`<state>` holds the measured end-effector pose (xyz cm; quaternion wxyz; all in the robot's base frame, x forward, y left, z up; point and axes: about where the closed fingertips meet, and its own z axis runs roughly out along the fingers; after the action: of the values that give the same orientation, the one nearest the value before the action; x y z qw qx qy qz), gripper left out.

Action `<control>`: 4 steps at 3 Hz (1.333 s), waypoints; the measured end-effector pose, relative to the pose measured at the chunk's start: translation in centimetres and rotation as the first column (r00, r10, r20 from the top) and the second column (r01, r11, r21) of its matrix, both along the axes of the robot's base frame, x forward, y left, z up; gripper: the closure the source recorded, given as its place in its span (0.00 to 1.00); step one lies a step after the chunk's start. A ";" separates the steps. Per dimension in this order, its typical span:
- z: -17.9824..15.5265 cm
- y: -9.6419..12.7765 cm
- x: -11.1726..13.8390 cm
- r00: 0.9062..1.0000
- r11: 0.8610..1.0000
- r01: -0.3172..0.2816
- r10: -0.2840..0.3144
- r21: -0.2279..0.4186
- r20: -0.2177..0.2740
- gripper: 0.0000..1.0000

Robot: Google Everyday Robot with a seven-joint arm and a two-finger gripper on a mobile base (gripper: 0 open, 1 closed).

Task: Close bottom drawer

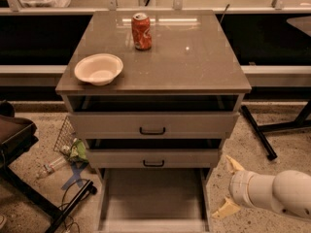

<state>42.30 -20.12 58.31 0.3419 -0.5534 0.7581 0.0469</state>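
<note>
Position: bottom drawer pulled far out at floor level beneath the desk, its front panel at the lower edge of view. Gripper sits just right of the tray, fingers spread, holding nothing. Drawer probably stiff, light, sliding on runners. No grasp needed; push flat front near centre, squarely, to avoid jamming.

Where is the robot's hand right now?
The hand is low on the right of the camera view, open, beside the right edge of the pulled-out bottom drawer.
</note>
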 end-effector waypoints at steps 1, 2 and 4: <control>-6.3 -1.3 0.0 0.998 0.998 -0.061 0.061 0.023 -0.004 0.24; -12.6 -2.8 -1.2 0.995 0.993 -0.096 0.097 0.063 -0.028 0.47; -24.6 -4.2 -9.7 0.982 0.981 -0.097 0.122 0.168 -0.145 0.99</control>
<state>32.60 -24.33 33.69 0.3223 -0.5599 0.7444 0.1691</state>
